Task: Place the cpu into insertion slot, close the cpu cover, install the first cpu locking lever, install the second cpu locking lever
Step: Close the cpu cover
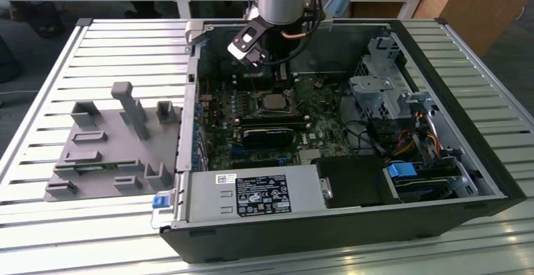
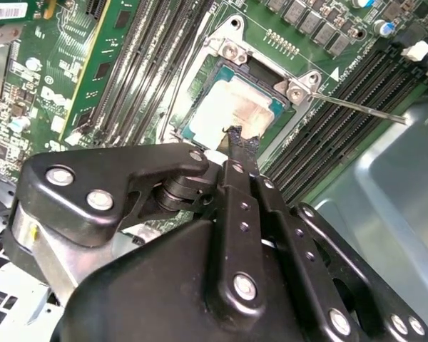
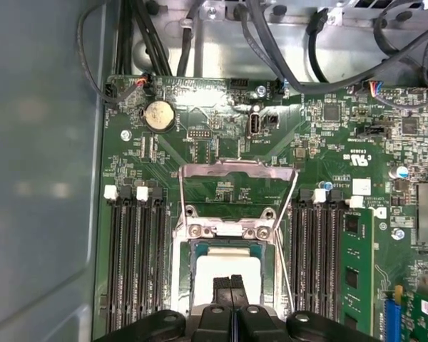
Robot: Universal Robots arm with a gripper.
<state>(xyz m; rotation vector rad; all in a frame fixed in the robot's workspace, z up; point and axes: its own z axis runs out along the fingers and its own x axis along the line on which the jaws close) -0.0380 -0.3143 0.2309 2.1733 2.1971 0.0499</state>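
At board centre: cpu point(image 3: 225, 265) lies flat in the insertion slot point(image 3: 228, 229).
cpu face: square, pale silver-grey, tan smear at one edge.
cpu cover point(image 3: 237, 169): silvery frame, tilted up off the socket.
gripper point(image 3: 227, 283): black fingers pressed together, empty, tips just above the cpu.

Wrist views close above (shared cpu point(image 3: 225, 265))

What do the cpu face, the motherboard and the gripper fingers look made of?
The cpu: pale silver-grey matte face, likely metal, with a tan smear in the second wrist view. The motherboard: green glossy laminate, probably fibreglass, with fine traces and soldered parts. Fingers of the gripper: black matte links with bright screws, metal or hard plastic; cannot tell which.
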